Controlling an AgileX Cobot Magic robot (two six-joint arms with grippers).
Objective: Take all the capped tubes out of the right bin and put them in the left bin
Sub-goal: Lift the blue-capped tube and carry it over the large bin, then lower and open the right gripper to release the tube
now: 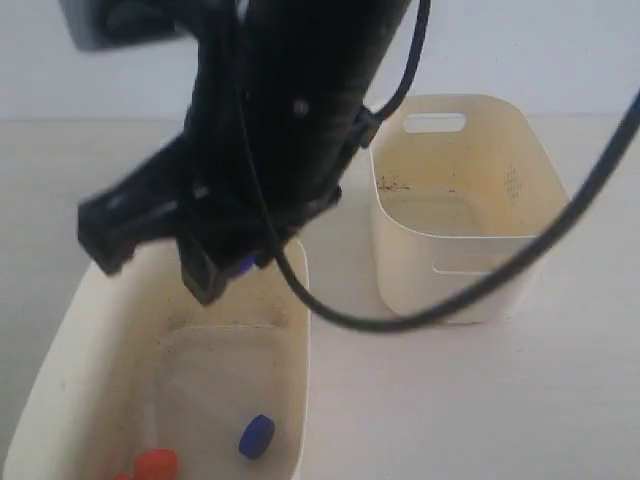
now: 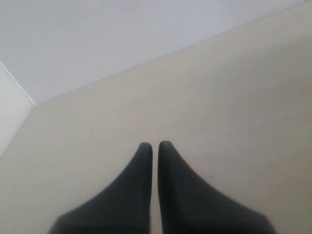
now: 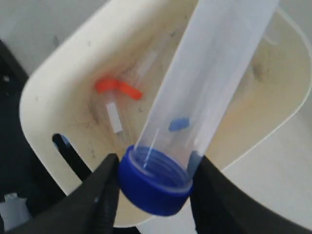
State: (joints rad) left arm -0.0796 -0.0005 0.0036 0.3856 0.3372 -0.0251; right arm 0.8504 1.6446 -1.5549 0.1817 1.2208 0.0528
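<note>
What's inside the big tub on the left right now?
Two orange-capped tubes and a blue-capped tube lie in the tub. The black arm hides its far end.

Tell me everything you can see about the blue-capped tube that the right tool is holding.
The held tube is clear, slightly frosted plastic, apparently empty, closed by a round dark blue screw cap. The right tool grips it at the cap, with a black finger pressed against each side and nothing else touching it. It hangs in the air over the left bin, its body slanting away from the cap. In the exterior view only a bit of its blue shows under the arm.
</note>
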